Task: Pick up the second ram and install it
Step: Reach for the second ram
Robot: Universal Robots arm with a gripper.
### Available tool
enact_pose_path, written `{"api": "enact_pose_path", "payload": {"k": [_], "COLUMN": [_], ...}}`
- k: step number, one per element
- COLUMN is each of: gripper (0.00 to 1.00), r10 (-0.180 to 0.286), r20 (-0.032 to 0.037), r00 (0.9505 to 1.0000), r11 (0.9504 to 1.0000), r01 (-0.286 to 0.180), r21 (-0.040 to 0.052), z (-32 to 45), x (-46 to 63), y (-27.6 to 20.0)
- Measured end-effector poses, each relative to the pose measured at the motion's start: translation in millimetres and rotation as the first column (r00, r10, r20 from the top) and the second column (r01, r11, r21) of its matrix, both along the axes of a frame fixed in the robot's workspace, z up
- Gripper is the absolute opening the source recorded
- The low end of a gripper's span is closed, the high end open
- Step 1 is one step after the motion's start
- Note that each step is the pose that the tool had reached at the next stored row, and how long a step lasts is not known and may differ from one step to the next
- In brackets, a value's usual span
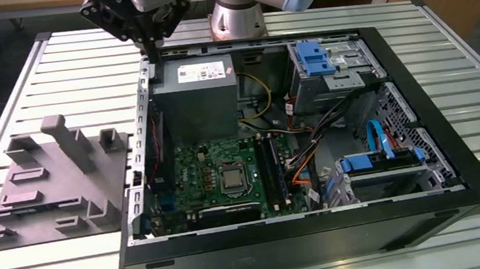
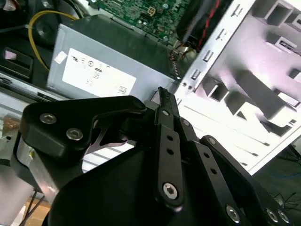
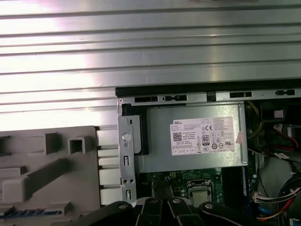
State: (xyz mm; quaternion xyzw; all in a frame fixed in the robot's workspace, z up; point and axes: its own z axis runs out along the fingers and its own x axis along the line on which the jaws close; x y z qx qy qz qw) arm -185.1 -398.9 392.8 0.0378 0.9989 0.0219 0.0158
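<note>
A thin blue-green strip, which looks like the second ram (image 3: pixel 28 213), lies in a slot of the grey fixture (image 3: pixel 47 174) beside the computer case. My gripper (image 1: pixel 155 59) hangs over the far corner of the case on the exterior view's left, just beyond the grey power-supply box (image 1: pixel 194 99). Its fingers are pressed together and point down, and I see nothing between them. In the second wrist view the gripper (image 2: pixel 162 92) ends over the case's edge, between the power-supply box (image 2: pixel 108 66) and the fixture (image 2: pixel 254 80). The ram is well away from the gripper.
The open case (image 1: pixel 320 232) holds a green motherboard (image 1: pixel 226 172) with long black slots (image 1: pixel 269 165), cables, and blue drive brackets (image 1: pixel 314 58). The grey fixture (image 1: pixel 51 185) has upright posts. Both rest on a slatted metal table (image 1: pixel 57 66). The robot's base (image 1: pixel 238 16) stands behind the case.
</note>
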Motion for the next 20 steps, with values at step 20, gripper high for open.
{"api": "enact_pose_path", "payload": {"k": [20], "gripper": [0.10], "r10": [0.000], "r20": [0.0051], "r00": [1.0000], "r11": [1.0000], "r01": [0.000], "r21": [0.0000], "z": [-0.6], "x": [-63.2], "y": [0.0]}}
